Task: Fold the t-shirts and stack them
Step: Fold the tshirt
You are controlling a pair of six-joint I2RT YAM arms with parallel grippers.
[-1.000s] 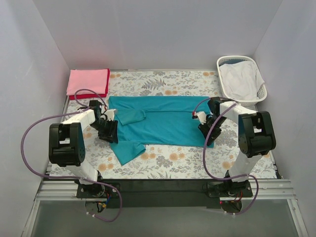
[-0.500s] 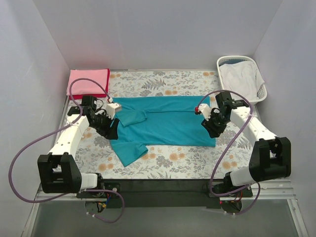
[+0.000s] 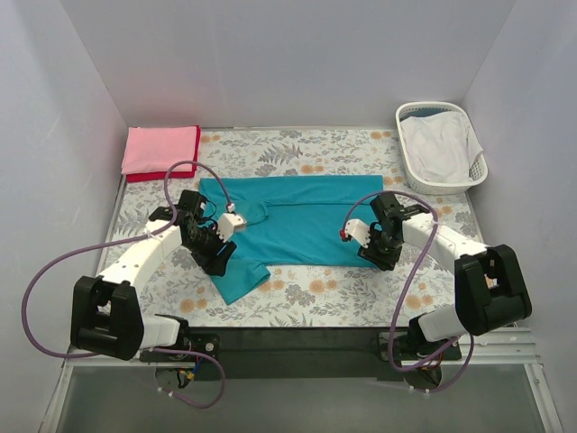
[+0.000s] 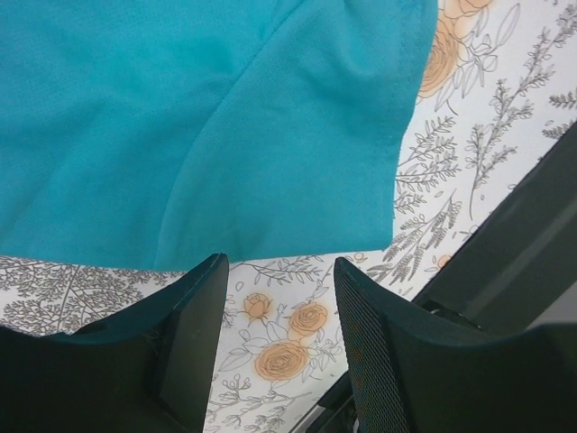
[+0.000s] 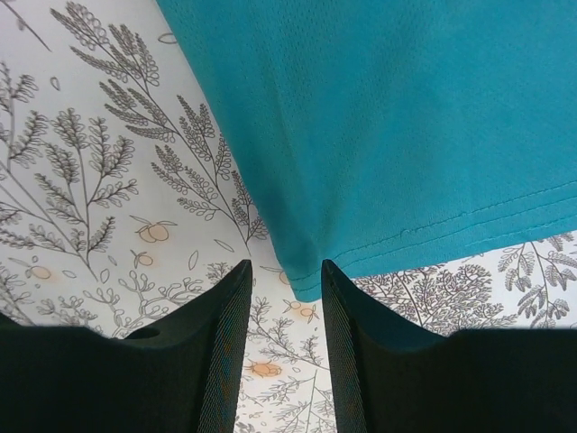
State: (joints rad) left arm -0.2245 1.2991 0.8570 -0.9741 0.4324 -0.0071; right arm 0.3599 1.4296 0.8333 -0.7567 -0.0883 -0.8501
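I see the teal-blue t-shirt lying flat across the middle of the worktop, folded into a long band, hem to the right. One sleeve splays toward the near left. In the far left corner the pink t-shirt sits folded on the folded red t-shirt.

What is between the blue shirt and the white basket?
Only bare flowered table cover. The blue shirt and the white basket lie apart, with nothing on that stretch. The top camera's view shows it.
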